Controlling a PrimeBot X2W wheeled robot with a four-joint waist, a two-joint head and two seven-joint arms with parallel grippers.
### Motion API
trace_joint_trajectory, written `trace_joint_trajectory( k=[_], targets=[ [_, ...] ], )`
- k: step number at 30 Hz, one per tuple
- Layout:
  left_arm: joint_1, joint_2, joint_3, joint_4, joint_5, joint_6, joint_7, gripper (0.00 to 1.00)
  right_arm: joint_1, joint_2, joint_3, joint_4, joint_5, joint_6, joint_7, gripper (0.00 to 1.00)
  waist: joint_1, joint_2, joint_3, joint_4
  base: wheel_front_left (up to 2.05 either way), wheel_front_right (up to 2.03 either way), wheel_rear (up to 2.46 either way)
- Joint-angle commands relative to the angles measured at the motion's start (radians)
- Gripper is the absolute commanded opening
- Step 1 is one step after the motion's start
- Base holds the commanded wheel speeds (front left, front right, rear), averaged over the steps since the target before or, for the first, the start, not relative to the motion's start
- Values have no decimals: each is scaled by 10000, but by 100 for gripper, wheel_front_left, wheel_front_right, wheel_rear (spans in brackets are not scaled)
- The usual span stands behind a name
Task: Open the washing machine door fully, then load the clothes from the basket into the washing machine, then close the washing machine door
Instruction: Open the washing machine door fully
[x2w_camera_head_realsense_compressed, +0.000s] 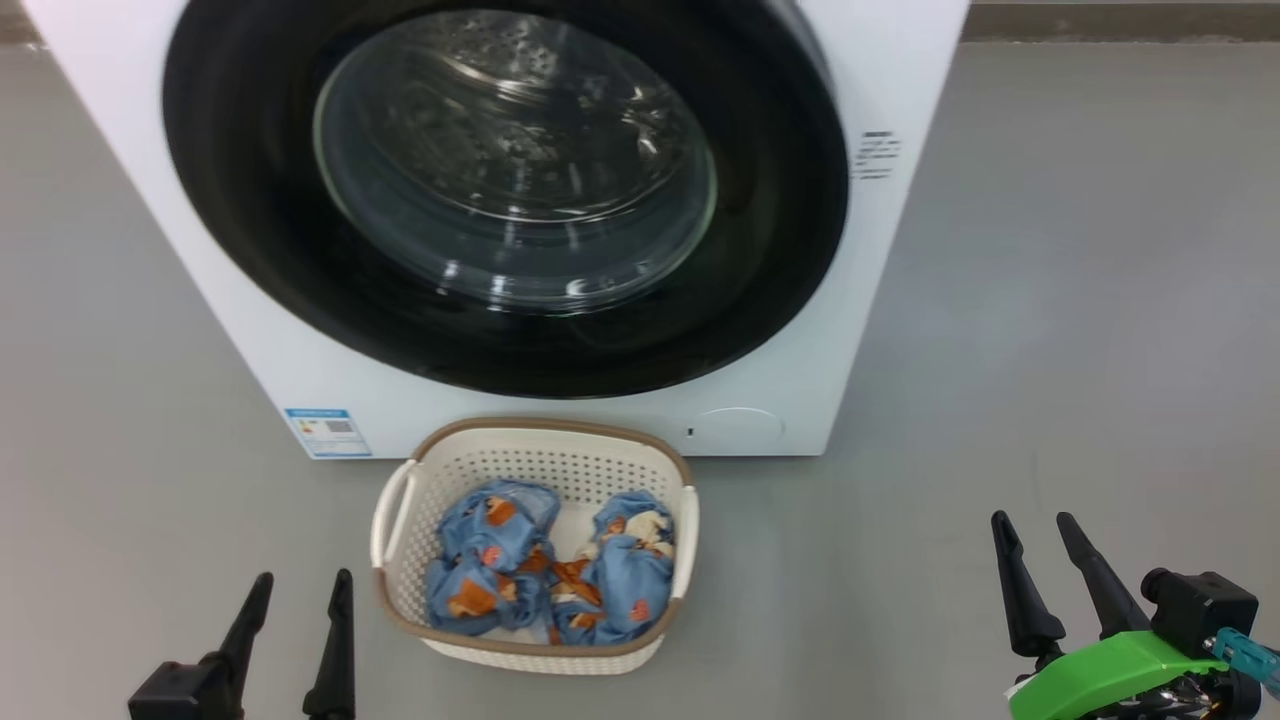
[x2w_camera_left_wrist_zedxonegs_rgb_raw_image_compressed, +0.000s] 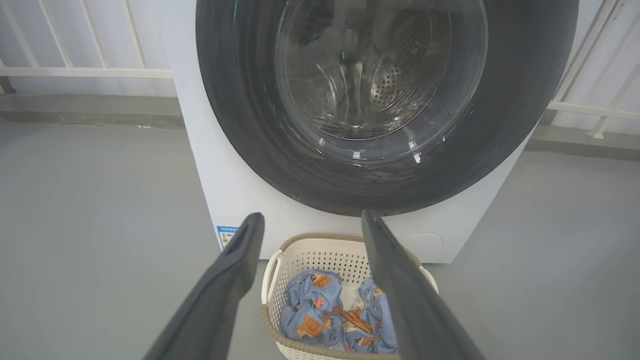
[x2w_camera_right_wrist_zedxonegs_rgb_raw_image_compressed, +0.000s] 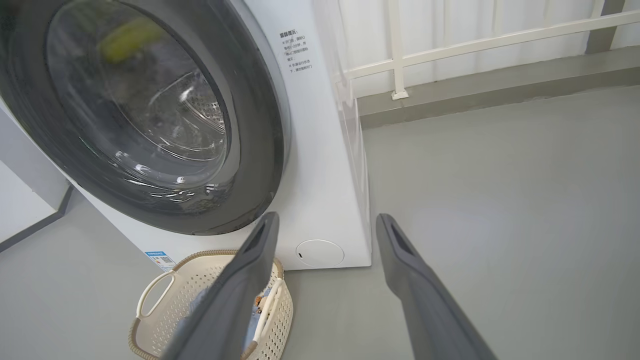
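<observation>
Washing machine door is shut, basket set close before it. Left gripper and right gripper are held parted, empty, over open floor.

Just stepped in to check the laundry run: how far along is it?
Nothing looks done: the washing machine door sits shut on the washing machine. Nothing is in hand; left hand and right hand are open, empty. The clothes lie in the basket, so opening, loading and closing remain.
</observation>
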Motion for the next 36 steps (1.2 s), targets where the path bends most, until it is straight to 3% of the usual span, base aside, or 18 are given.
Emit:
trace_joint_trajectory(
  k=[1, 13, 28, 29, 30, 31, 36],
  targets=[
    [-416, 192, 303, -264, -64, -25, -136, 100, -338, -111, 249, -246, -61, 16, -122, 100, 0, -1, -11, 2, 123, 123, -246],
    [-383, 217, 100, -546, -667, -25, -136, 100, -319, -128, 282, -231, -32, 16, -122, 100, 0, -1, -38, 9, 107, 82, -188],
    [-323, 166, -52, -523, -732, -25, -136, 100, -374, -13, 383, -328, 128, 16, -122, 100, -1, -1, -10, 107, 10, 10, -20],
    [-310, 132, -54, -539, -729, -25, -136, 100, -432, 38, 403, -340, 278, 16, -122, 54, -1, -1, 7, 108, 0, 0, 0],
    [-293, 97, -62, -552, -729, -25, -136, 100, -510, 107, 415, -358, 515, 16, -122, 18, -1, -1, 22, 109, 0, 0, 0],
    [-281, 65, -80, -555, -736, -25, -136, 100, -602, 155, 456, -393, 750, 16, -122, 0, -1, -1, 41, 114, 0, 0, 0],
    [-315, -62, -196, -573, -760, -25, -136, 100, -1271, 415, 589, -777, 2311, 16, -122, 0, -1, -1, 218, 181, 0, 0, 0]
  ],
)
